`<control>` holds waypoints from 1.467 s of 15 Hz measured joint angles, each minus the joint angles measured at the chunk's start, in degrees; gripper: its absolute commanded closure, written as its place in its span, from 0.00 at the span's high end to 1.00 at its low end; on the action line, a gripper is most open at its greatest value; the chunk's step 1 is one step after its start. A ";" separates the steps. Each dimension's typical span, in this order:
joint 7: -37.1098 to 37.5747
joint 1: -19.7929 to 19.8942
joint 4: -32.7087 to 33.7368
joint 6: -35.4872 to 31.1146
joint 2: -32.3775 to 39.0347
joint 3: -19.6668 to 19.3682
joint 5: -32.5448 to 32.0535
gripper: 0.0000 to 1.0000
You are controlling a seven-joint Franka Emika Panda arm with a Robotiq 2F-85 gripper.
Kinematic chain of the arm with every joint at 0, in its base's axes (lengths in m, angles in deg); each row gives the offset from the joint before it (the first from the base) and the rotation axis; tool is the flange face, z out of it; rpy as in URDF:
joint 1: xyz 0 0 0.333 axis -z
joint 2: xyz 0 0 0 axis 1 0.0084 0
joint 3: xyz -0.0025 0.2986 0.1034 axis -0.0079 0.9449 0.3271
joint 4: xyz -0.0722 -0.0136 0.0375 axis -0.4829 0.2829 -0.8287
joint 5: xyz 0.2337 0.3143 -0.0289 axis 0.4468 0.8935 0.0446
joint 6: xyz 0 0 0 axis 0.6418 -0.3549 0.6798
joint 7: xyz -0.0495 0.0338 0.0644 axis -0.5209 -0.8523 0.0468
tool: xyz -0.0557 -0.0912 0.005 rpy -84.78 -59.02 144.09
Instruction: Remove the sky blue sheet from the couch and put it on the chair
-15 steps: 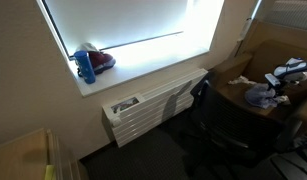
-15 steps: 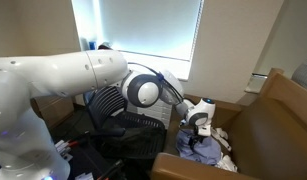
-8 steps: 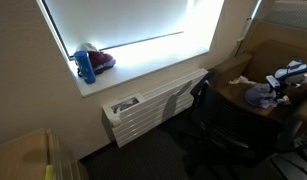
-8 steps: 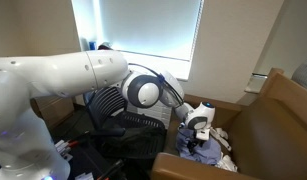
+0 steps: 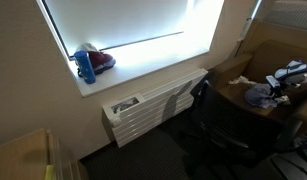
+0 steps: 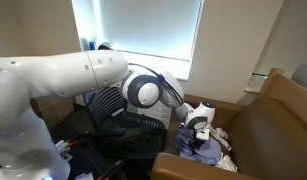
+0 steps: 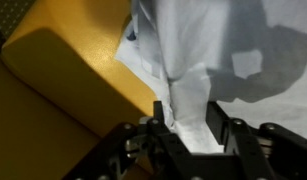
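On the couch [image 7: 63, 80], the hand [image 7: 190, 128] straddles a raised fold of the sky blue sheet [image 7: 228, 50]; whether it pinches the fold, I cannot tell

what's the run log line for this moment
claw astride sheet fold | closure unclear | sheet on couch | not yet on chair

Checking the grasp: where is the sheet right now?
The sheet lies bunched on the couch in an exterior view, under the gripper; in the wrist view a fold runs between its fingers.
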 measured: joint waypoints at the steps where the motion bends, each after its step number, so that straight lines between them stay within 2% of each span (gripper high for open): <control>1: 0.00 0.01 0.01 0.00 -0.01 0.00 0.00 0.10; 3: 0.05 0.15 0.21 0.00 -0.07 0.01 0.12 0.00; 7: -1.39 1.30 0.06 -1.57 -2.56 1.07 0.88 0.00; 10: -6.91 1.92 -2.69 -4.33 -8.76 2.42 0.95 0.00; 15: -21.87 0.97 -12.22 -5.10 -22.26 5.11 -0.46 0.00; 18: -28.74 -0.91 -18.74 -5.95 -30.24 5.54 -2.18 0.00; 22: -36.95 -4.10 -27.58 -8.66 -40.47 5.68 -1.28 0.00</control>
